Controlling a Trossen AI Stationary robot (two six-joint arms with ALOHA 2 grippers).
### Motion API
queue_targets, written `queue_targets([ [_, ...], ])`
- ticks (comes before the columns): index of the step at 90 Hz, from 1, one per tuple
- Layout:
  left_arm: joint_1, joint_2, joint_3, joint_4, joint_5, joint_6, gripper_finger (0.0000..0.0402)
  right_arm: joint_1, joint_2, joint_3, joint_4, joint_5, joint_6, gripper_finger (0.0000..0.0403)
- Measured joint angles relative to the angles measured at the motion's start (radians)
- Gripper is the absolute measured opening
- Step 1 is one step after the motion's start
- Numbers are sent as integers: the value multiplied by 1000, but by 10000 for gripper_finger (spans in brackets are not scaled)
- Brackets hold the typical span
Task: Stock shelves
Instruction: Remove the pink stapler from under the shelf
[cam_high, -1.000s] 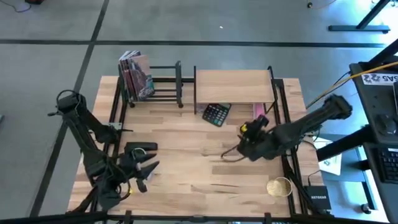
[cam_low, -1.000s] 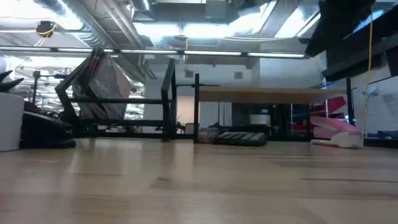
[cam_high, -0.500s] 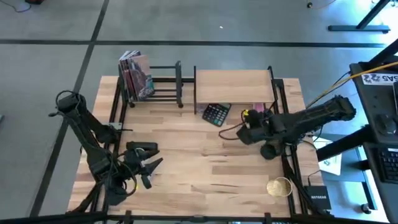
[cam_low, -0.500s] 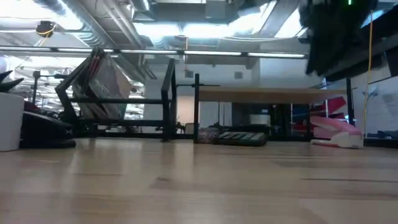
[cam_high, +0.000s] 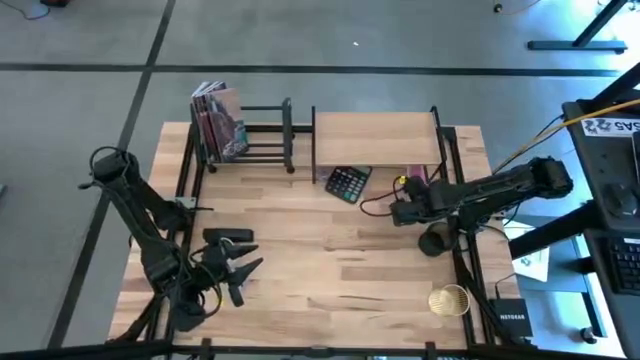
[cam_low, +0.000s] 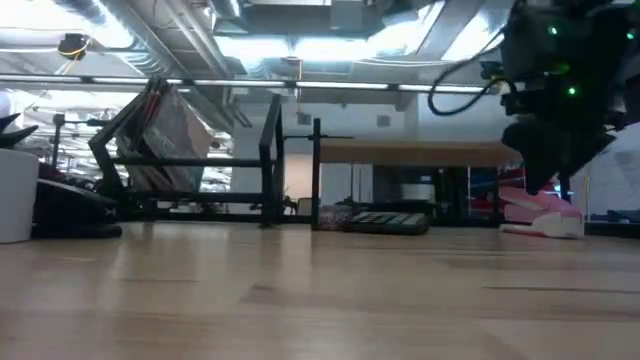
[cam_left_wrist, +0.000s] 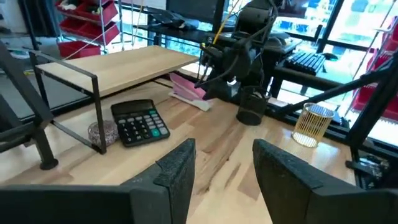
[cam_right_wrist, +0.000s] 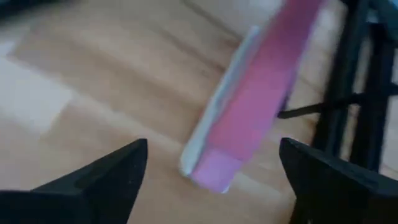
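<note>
Right gripper brought over the pink stapler, fingers spread wide.

Since the earlier frame the right gripper (cam_right_wrist: 211, 171) has been swung from the middle of the table toward the light-wood board shelf (cam_high: 375, 138), and is now held above the pink stapler (cam_right_wrist: 258, 93) lying at that shelf's right end, nothing grasped. The calculator (cam_high: 348, 183) sits unmoved in front of the shelf, and the black book rack (cam_high: 262, 135) holds magazines (cam_high: 218, 120). The left gripper (cam_left_wrist: 217, 168) waits released near the table's front left.
</note>
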Motion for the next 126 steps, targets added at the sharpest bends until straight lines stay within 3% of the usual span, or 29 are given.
queue_targets([
  [20,0,24,0,1,13,-3,143,-90,0,-59,69,-13,24,350],
  [59,-1,30,0,3,15,-16,143,-278,0,-214,380,-96,-144,324],
  [89,-1,30,0,4,14,-23,143,-319,-2,-239,439,-111,-183,290],
  [108,1,29,0,4,14,-28,143,-318,-2,-239,444,-130,-183,246],
  [126,1,29,0,4,14,-29,143,-319,-2,-219,434,-213,-206,156],
])
